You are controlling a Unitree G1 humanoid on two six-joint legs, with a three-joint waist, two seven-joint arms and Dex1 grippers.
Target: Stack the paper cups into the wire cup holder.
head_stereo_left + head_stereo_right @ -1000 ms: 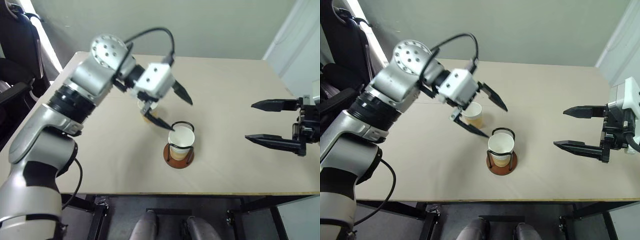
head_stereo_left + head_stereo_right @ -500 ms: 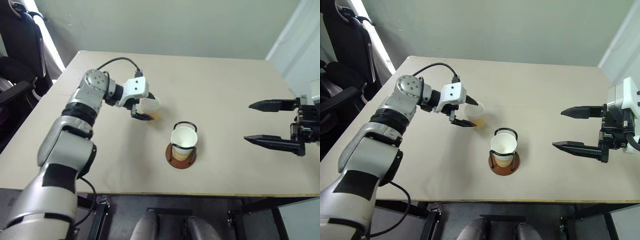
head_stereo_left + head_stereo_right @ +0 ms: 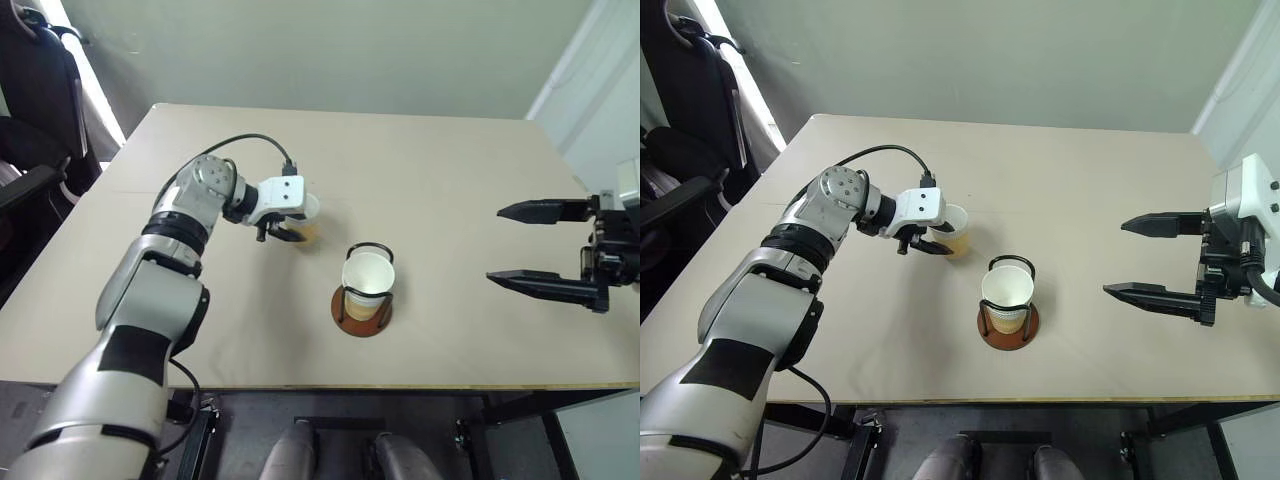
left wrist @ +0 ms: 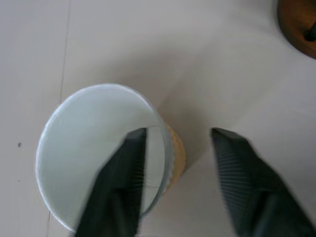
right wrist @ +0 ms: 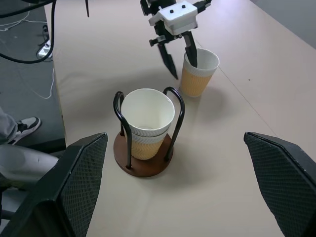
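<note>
One paper cup stands loose on the table, white inside with a tan ribbed wall. My left gripper straddles its near wall, one finger inside the cup and the other outside. The jaws are narrow but still open, with a gap between the outer finger and the wall. Another paper cup sits upright in the wire cup holder, between its two black loops. My right gripper hovers wide open and empty, well to the right of the holder.
The tan table has bare room between the holder and my right gripper. A black chair stands off the table's left side. A person's shoe and cables lie on the floor beyond the table's edge.
My left arm has come down and forward to the loose cup. Its wide-open jaws have narrowed around the cup's wall. The right arm has not moved.
</note>
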